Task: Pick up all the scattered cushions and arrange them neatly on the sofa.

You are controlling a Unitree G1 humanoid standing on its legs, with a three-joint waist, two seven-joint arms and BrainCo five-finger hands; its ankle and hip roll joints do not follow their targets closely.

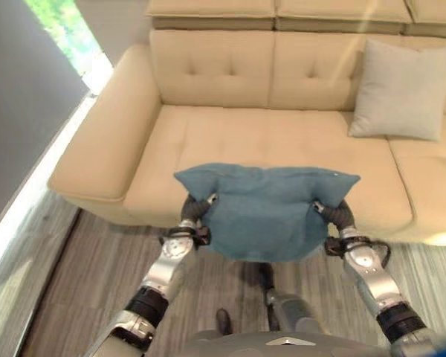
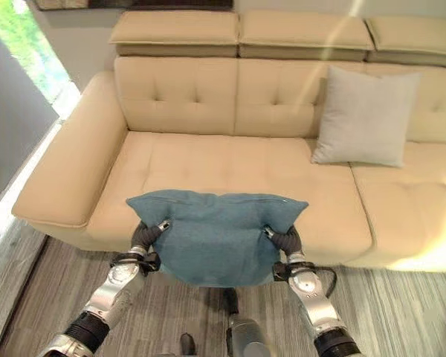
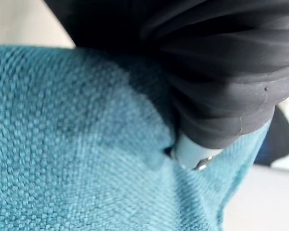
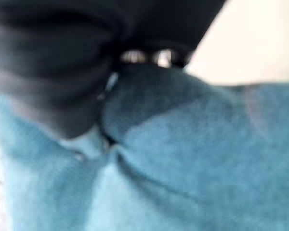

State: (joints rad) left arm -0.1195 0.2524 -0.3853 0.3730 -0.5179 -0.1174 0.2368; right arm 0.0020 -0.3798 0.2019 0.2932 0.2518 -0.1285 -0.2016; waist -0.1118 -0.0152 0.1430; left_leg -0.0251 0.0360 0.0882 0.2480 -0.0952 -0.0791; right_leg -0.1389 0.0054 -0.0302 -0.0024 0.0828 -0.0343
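Teal cushion up in the air, held between both hands at the sofa's front edge, hanging over the seat's near lip and the wood floor. Left hand grips its left side, right hand its right side, and the fabric puckers where each one bites in. Up close in the left wrist view, the dark ribbed cover presses into the teal weave with a silver bit of finger dug into a fold; the right wrist view shows the same, cloth bunched against the cover. Fingers clenched on the cushion on both sides, then. Top edge runs roughly level, corners poking out past each wrist.

Behind it, the beige sofa, tufted back, wide armrest on the left. One grey cushion already leans upright against the backrest, well off to the right of the teal one. Bright window light comes in at far left.
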